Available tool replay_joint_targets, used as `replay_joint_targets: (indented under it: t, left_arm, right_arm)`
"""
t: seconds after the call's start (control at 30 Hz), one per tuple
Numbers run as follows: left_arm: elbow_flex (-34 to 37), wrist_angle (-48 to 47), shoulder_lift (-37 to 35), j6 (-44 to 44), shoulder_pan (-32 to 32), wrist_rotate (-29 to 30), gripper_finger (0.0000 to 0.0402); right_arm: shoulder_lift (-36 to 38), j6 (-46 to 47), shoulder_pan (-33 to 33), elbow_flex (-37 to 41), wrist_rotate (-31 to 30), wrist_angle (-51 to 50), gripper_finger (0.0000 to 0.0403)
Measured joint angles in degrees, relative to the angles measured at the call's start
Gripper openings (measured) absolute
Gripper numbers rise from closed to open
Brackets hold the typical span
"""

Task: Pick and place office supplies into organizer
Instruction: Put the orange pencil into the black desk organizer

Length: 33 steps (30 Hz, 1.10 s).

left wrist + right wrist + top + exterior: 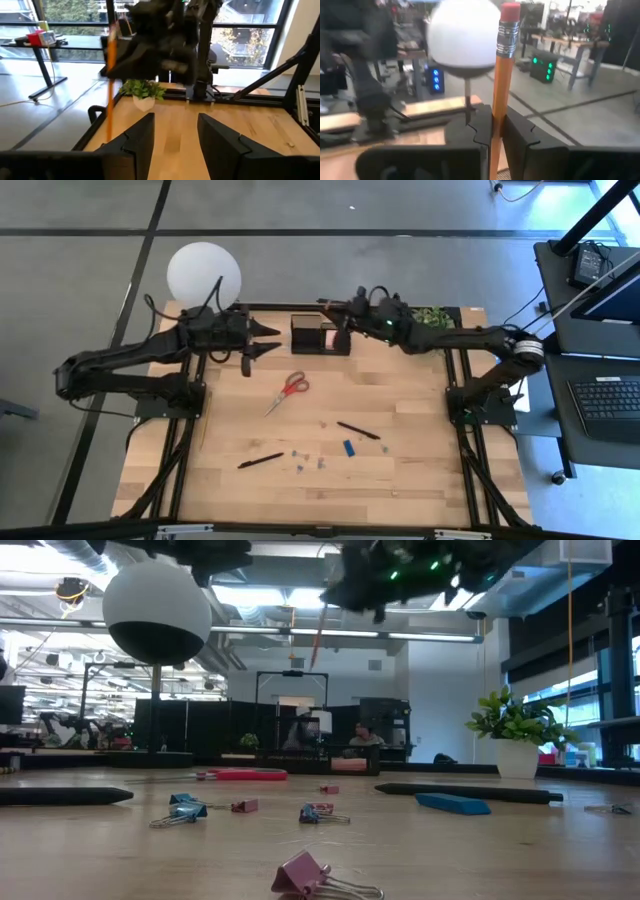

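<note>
**Pencil pinched above the organizer, left fingers apart**

My right gripper (493,131) is clamped on the thin orange wooden pencil (503,80), which stands upright between my two dark fingers with its red eraser and metal band on top. The lower part of the pencil runs out of the bottom of the right wrist view, so I cannot see its tip there. From above, this gripper (340,308) hangs over the far edge of the small black rectangular organizer (320,337); which compartment lies beneath the pencil I cannot tell. A pink patch shows inside the organizer, too small to identify.

My left gripper (175,135) has its fingers spread with only bare wooden tabletop (175,117) showing between them. From above it (270,340) sits just to the left of the organizer, below the white globe lamp (203,273).

On the open table lie the red-handled scissors (288,391), two black pens (358,430) well apart from each other, and a small blue block (349,447). Tiny binder clips (305,460) are scattered between the pens; from above they are mere specks, but the low view shows a pink one (318,878) close by and bluish ones (183,810) farther back. The small green potted plant (513,736) stands at the far right corner, half covered by my right arm from above.
</note>
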<state>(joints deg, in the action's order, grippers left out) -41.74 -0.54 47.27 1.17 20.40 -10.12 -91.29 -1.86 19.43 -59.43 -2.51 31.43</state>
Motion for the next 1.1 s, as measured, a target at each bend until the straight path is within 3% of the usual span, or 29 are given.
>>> replay_joint_targets:
  t: [0.23,0.43,0.83,1.1]
  left_arm:
    - [0.00,-0.94,-0.12,-1.41,-0.02,0.14,0.0144]
    - [0.00,-4.06,-0.07,-3.59,-0.04,0.14,0.0143]
    - [0.00,-4.87,-0.07,-4.00,-0.04,0.14,0.0143]
    - [0.00,-4.87,-0.07,-3.91,-0.04,0.14,0.0143]
  right_arm:
    - [-13.67,-4.83,2.84,-11.89,3.63,-3.36,0.0029]
    - [-20.16,-8.63,3.58,-19.69,3.70,-11.32,0.0029]
    - [-23.67,-8.77,6.25,-20.91,3.70,-20.97,0.0030]
    - [-23.89,-5.78,7.16,-20.91,4.27,-21.78,0.0030]
